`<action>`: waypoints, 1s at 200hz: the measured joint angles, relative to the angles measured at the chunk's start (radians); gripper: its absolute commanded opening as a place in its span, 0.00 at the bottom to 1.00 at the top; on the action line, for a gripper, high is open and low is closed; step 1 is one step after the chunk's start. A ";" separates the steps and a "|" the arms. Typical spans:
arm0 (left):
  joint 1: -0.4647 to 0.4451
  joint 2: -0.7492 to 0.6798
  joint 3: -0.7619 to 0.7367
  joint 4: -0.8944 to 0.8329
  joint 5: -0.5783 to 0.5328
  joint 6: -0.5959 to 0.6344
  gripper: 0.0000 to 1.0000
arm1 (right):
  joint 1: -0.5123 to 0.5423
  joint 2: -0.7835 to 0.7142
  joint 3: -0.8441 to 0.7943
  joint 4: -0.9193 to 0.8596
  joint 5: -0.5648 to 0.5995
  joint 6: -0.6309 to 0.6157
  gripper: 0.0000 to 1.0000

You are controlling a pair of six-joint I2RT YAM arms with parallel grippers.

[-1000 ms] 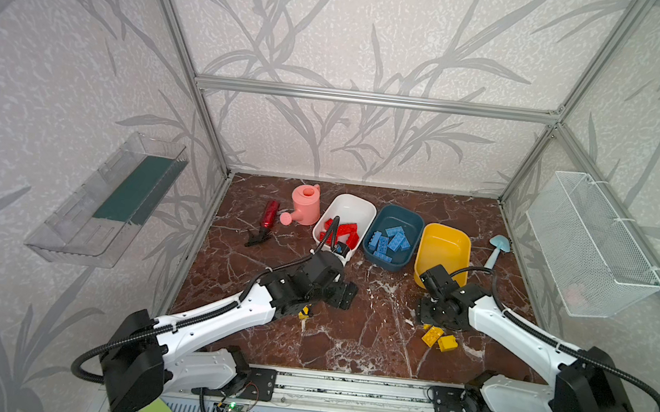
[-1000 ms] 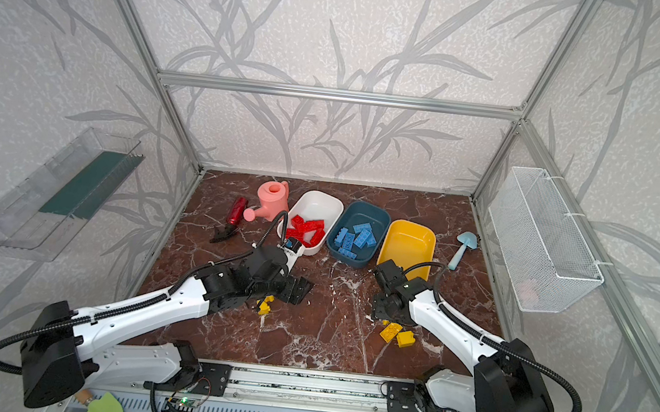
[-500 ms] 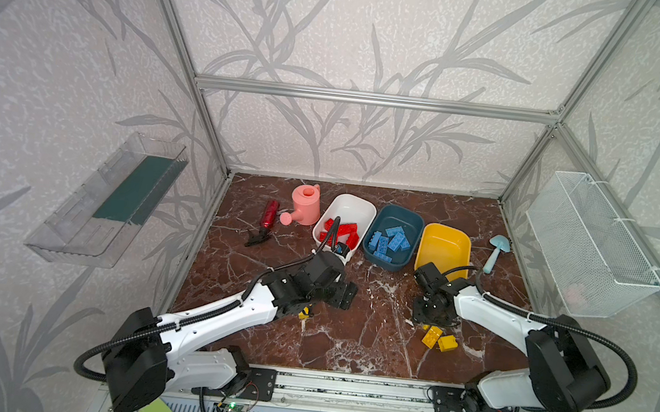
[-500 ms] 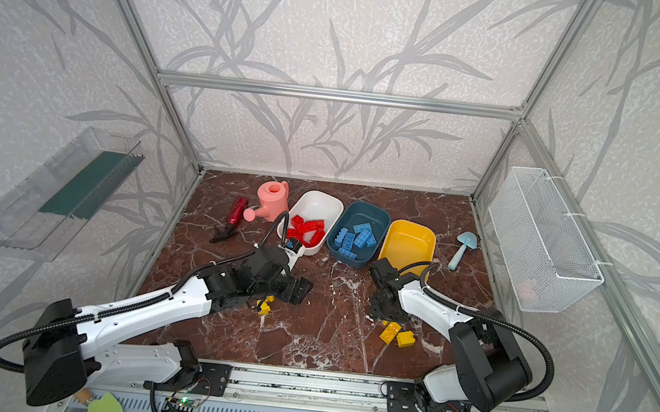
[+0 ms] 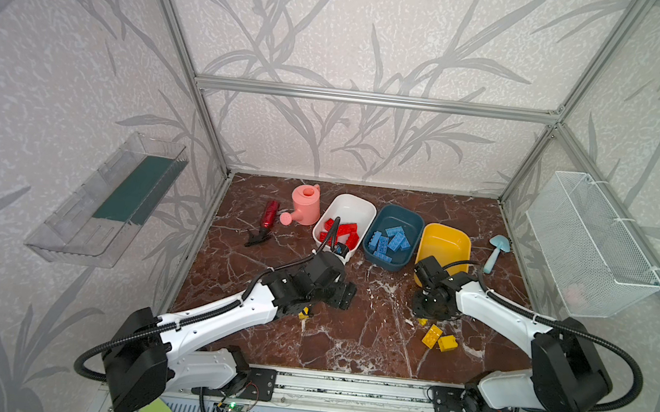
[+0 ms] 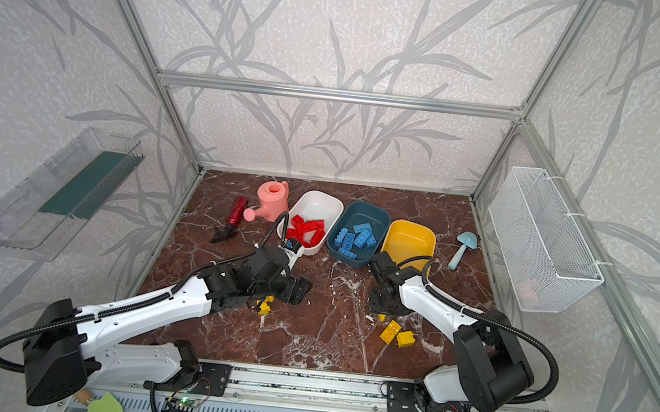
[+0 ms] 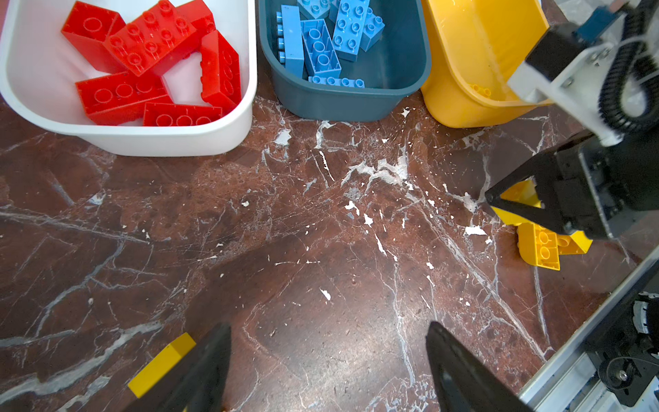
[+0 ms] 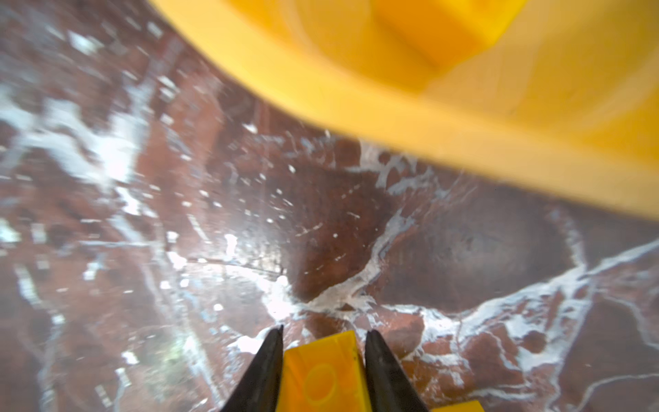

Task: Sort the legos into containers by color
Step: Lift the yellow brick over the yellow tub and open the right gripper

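Grasp step: right gripper (image 8: 322, 333) clamped on yellow lego (image 8: 321, 378) in the table's (image 5: 368, 344) right half, just before yellow container (image 5: 444, 232); next needs a lift over its near rim; left gripper (image 7: 328, 326) gaping, empty.

Centre of both top views, side by side: white tub (image 5: 355, 211) holding red bricks (image 5: 342, 233), teal tub (image 5: 407, 219) holding blue bricks (image 5: 391, 240), yellow tub (image 5: 443, 244). Two yellow bricks (image 5: 431, 335) lie loose toward lower right.

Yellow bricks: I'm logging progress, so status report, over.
Right gripper shut on yellow brick, near yellow tub. Left gripper open, empty. Other yellow bricks loose on table. Nothing in the way.
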 measured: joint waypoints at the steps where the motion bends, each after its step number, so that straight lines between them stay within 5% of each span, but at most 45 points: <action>1: 0.000 0.000 0.001 -0.001 0.000 0.000 0.85 | -0.001 -0.003 0.005 -0.002 0.000 -0.002 0.36; 92: 0.000 -0.001 0.006 -0.021 0.011 -0.011 0.85 | -0.213 -0.059 0.220 -0.001 -0.040 -0.102 0.36; 135: -0.004 -0.001 0.006 -0.028 0.031 -0.011 0.85 | -0.340 0.063 0.324 0.068 -0.063 -0.109 0.37; 200: -0.034 -0.001 0.006 -0.055 0.020 -0.010 0.85 | -0.374 0.277 0.442 0.127 -0.123 -0.100 0.47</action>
